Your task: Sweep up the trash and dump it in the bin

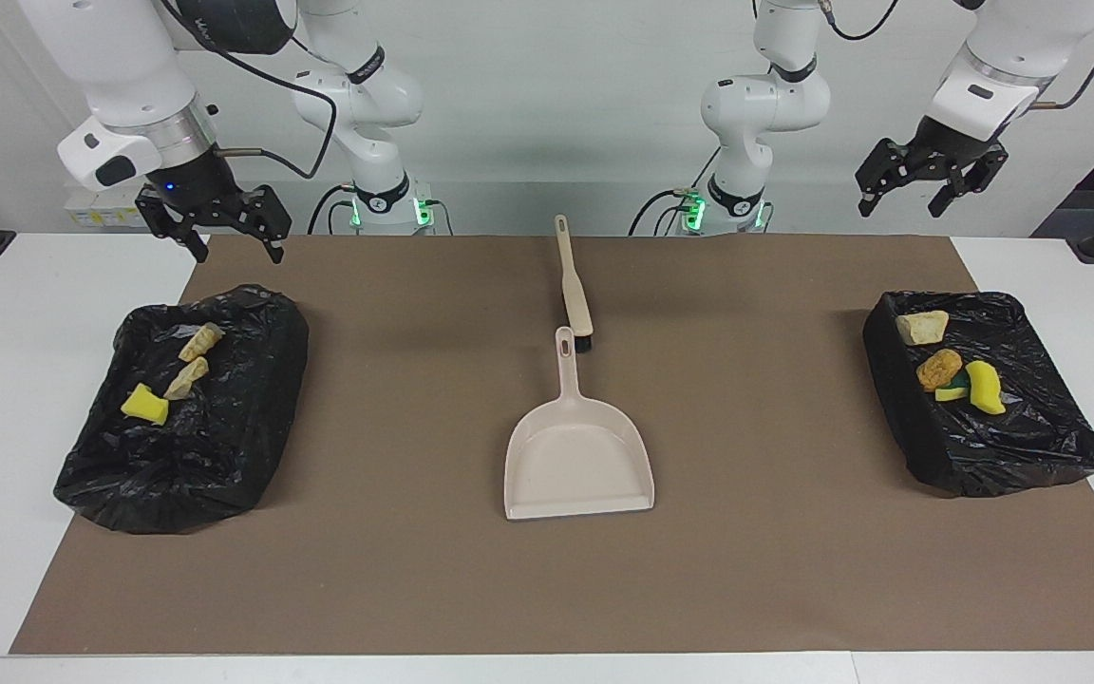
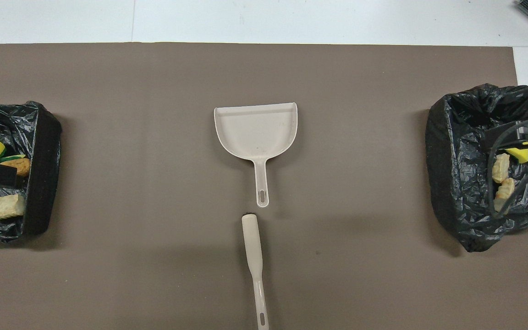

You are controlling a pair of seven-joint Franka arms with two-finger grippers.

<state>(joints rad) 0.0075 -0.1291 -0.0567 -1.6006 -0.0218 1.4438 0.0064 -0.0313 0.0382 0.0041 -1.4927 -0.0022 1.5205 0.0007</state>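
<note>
At table centre: brush (image 1: 575, 290) and dustpan (image 1: 577, 454) lie end to end, long axes running near-to-far | trash (image 1: 952, 362) sits in both black bins (image 1: 984, 446) (mat looks swept) | left gripper (image 1: 927, 180) and right gripper (image 1: 215, 220) raised, wide, empty.

Bright, even light is falling from above, casting soft shadows on the brown mat (image 1: 414, 570) beside the dustpan (image 1: 577, 465). Black bin liners (image 2: 456, 151) are glinting faintly; everything is staying sharp.
</note>
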